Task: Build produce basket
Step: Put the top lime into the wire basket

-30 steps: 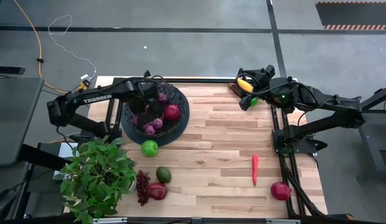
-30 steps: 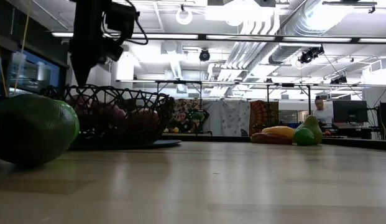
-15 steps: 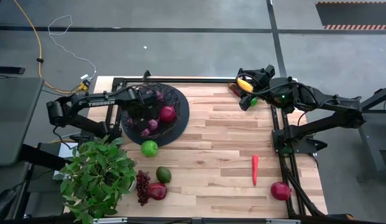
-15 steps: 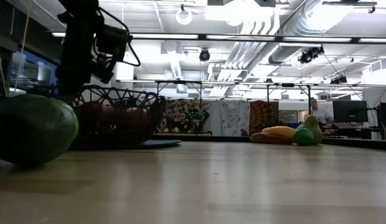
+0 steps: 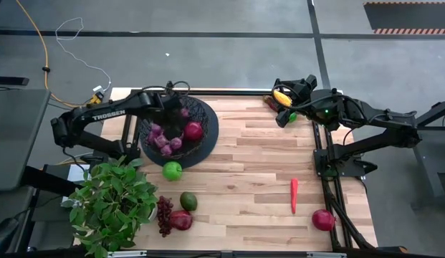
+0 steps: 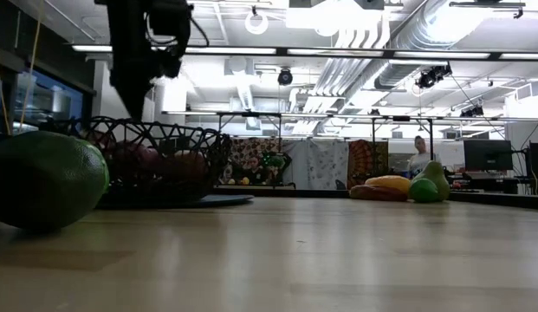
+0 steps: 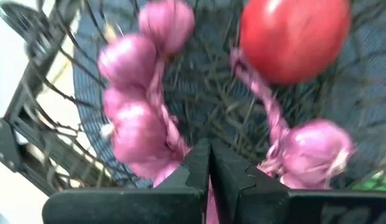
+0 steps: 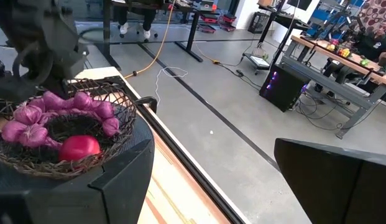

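Your left gripper [image 7: 209, 163] hangs inside the basket [image 5: 206, 136], which sits near the tabletop's [image 5: 258, 179] far left corner; in the left wrist view its fingers are pressed together, with a strand of the bunch of purple bulbs running down to the tips, though you cannot tell for sure whether they pinch that strand or merely touch it. The bulbs already lie against the basket's mesh beside a red pomegranate [image 5: 193, 130], so this piece looks delivered and the gripper only needs to let go and lift clear. Your right gripper [image 5: 285, 106] waits at the far right corner, just over a yellow pepper [image 5: 281, 97] and a small green fruit [image 5: 292, 116]; its fingers are spread. Much of the produce is still outside: a green apple [image 5: 172, 170] just beside the basket, an avocado [image 5: 188, 201], dark grapes [image 5: 164, 214] and another pomegranate [image 5: 181, 220] toward the near left, a red chili [image 5: 294, 195] and a third pomegranate [image 5: 323, 219] toward the near right. The apple lies closest for your left arm.
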You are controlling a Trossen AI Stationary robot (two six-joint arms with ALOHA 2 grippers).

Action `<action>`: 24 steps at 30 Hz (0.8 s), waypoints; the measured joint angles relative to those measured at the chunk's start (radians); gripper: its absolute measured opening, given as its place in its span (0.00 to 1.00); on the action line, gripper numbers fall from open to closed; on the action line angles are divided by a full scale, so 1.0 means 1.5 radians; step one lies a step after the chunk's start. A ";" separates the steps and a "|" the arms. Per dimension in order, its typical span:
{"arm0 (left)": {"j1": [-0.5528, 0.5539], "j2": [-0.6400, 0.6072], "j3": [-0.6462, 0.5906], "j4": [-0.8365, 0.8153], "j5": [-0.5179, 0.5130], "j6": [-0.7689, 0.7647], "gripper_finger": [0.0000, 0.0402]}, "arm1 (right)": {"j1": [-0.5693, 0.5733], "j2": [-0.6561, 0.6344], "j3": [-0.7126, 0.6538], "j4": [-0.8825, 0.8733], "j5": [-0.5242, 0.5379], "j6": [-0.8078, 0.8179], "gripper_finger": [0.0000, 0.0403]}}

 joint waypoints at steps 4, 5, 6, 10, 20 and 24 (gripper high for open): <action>0.000 -0.008 0.033 0.035 0.001 0.000 0.00 | 0.000 -0.001 0.000 -0.002 0.000 -0.001 0.79; -0.001 -0.018 0.035 0.060 0.012 -0.001 0.00 | 0.000 -0.002 0.000 -0.006 -0.001 -0.006 0.79; -0.001 -0.030 0.035 0.095 0.030 -0.006 0.00 | 0.000 -0.006 0.000 -0.011 -0.001 -0.011 0.79; -0.016 -0.095 0.028 0.257 0.083 -0.034 0.00 | 0.000 -0.028 0.001 -0.076 -0.010 0.005 0.79; -0.118 -0.254 -0.142 0.790 0.097 -0.045 0.00 | 0.001 -0.175 -0.156 -0.076 -0.092 0.157 0.79; -0.145 -0.283 -0.251 0.950 0.115 -0.107 0.00 | 0.001 -0.223 -0.255 0.065 -0.164 0.153 0.79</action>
